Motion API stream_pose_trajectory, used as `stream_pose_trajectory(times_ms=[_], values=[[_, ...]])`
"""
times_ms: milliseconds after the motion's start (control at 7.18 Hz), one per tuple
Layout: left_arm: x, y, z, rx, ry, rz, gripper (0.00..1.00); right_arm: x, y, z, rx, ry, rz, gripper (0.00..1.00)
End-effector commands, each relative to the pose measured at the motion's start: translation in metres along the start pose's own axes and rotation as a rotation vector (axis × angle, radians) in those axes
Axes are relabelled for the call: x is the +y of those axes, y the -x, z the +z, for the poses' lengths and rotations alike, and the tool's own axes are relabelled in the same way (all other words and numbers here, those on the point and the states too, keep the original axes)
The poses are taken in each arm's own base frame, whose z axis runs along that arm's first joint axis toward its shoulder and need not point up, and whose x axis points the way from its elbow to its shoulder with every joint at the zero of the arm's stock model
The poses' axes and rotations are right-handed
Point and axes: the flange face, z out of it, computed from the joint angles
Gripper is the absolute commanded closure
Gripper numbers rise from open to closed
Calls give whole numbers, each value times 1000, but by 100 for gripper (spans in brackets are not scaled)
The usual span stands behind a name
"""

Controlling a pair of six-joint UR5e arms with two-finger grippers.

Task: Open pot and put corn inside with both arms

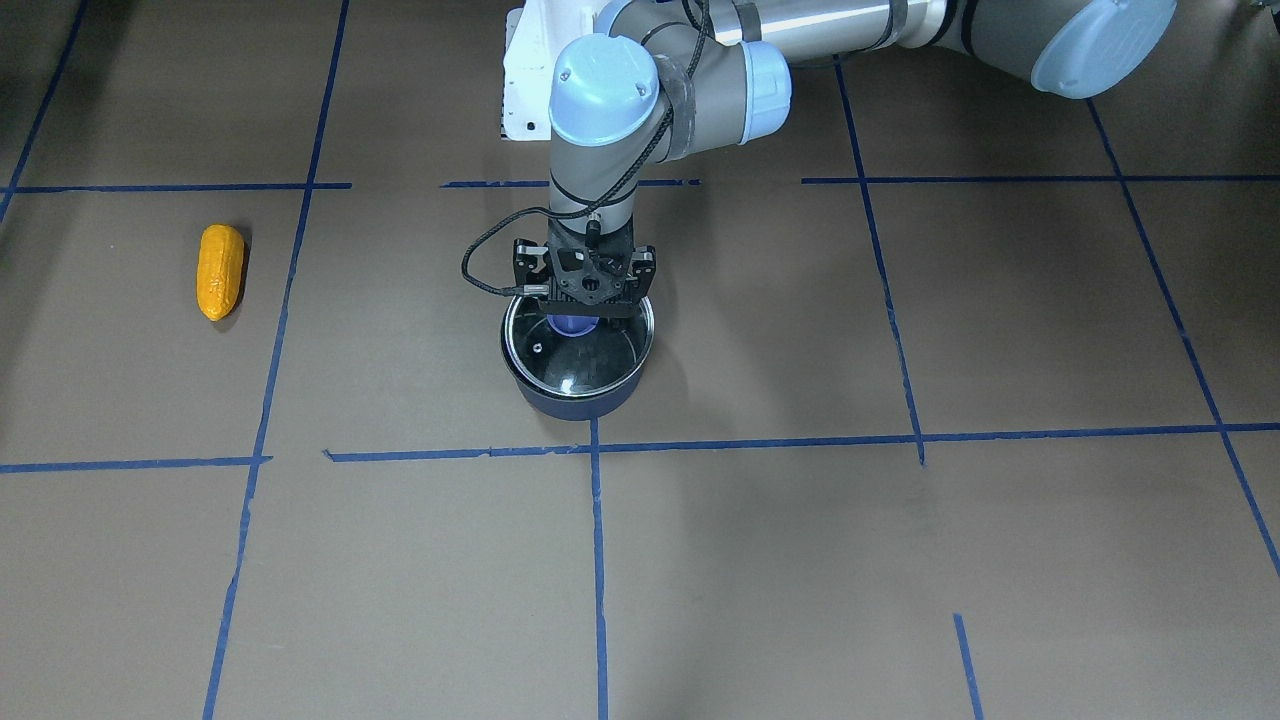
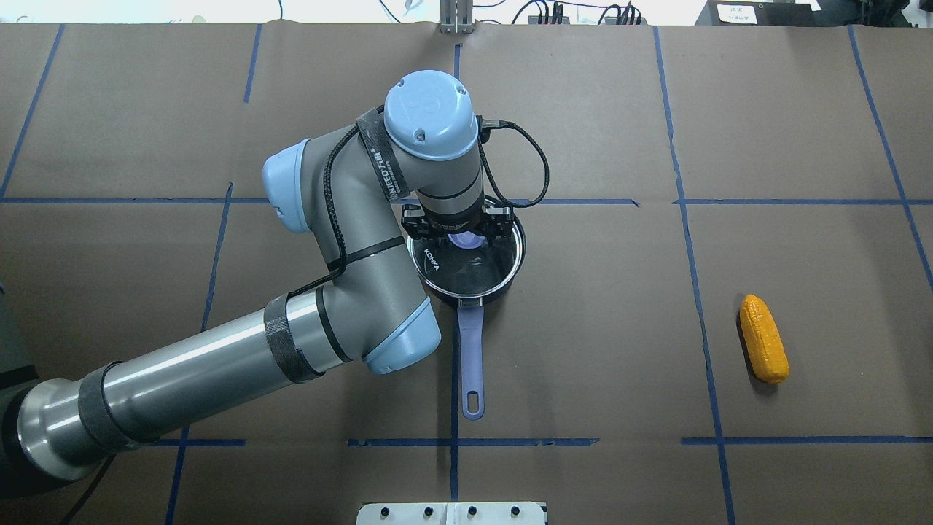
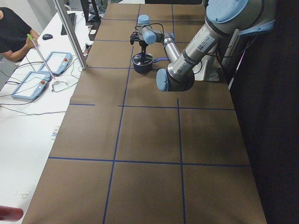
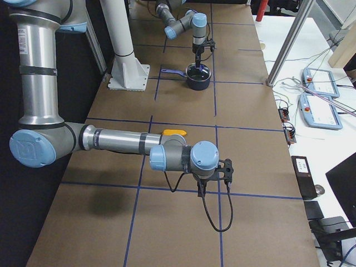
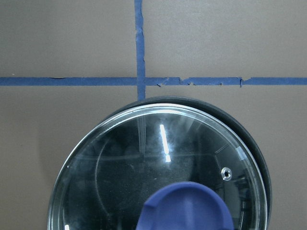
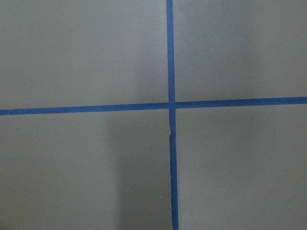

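The fingers of the left gripper (image 1: pixel 580 305) are straddling the blue knob (image 5: pixel 184 206) of the glass lid (image 5: pixel 144 158), one on each side. They are not pinching it yet, only standing beside it, and the wrist camera is showing the knob and no fingertips.

Reading the overhead view from its left, you are seeing the left arm (image 2: pixel 219 357) reaching in from the lower corner, bending at the elbow and pointing its wrist straight down over the pot (image 1: pixel 575 405). The pot is sitting near the middle of the brown-paper table (image 2: pixel 619 109), close to the blue tape lines (image 2: pixel 583 202), with the lid lying flat on its rim and closing it. Its lavender handle (image 2: pixel 472 357) is pointing back toward the robot's base.

Further right, well apart from the pot and past another tape line, the corn (image 2: pixel 763 339) is lying on its side on the table, with nothing touching it.

The right gripper (image 4: pixel 225 169) is showing only in the right-side view, hanging pointed down above the table, nearer the operators' side than the corn. From there you cannot tell whether its fingers are apart or together. Its wrist camera is looking at bare paper and a tape crossing (image 6: pixel 170 105).
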Motion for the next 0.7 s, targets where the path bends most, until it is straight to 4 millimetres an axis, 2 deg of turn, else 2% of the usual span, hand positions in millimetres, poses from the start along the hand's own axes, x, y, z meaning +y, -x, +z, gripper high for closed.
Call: stream_pose_trajectory(times_ms=[0,139,278,557], values=[[0,-2,-2,3,-1,2,57,0,-1,0,0,1,3,0],[1,-5,-6,9,-5,4,77,-1,0,0,-1,1,2,0],[5,-6,-18,13,-7,6,87,0,0,0,-1,0,2,0],[22,-5,-55,6,-2,6,90,0,1,-1,-1,0,1,0]])
